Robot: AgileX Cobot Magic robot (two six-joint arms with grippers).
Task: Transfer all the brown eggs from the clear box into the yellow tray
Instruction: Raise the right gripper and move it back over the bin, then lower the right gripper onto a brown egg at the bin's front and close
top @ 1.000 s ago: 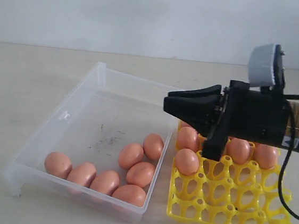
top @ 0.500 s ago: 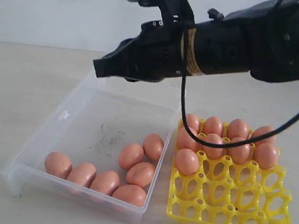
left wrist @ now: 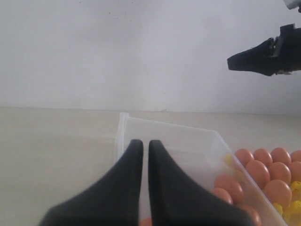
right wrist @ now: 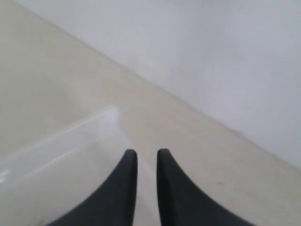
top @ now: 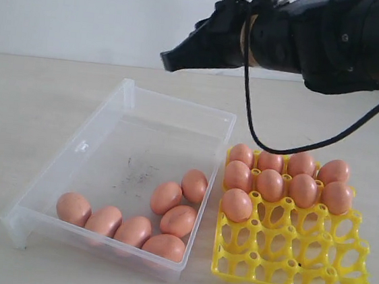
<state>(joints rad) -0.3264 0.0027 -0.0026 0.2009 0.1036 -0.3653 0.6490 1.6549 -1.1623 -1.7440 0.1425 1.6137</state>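
Several brown eggs (top: 167, 197) lie at the near end of the clear box (top: 180, 104). Several more (top: 270, 184) fill the far rows of the yellow tray (top: 285, 260), right of the box. My right gripper (top: 165, 61) hangs high above the box's far edge, empty, its jaws only a narrow slit apart (right wrist: 146, 153). The right wrist view shows the box's corner (right wrist: 61, 141) below the fingers. My left gripper (left wrist: 142, 142) is shut on nothing, high in front of the box (left wrist: 188, 146); it is out of the exterior view. Eggs (left wrist: 256, 169) show behind it.
The right arm's black body and its cable (top: 290, 149) span the space above the tray's far side. The pale tabletop (top: 31, 98) extends left of the box, with a white wall behind.
The right arm rose from just above the tray, swung left over the box, then lifted higher toward the box's far edge. No egg has moved.
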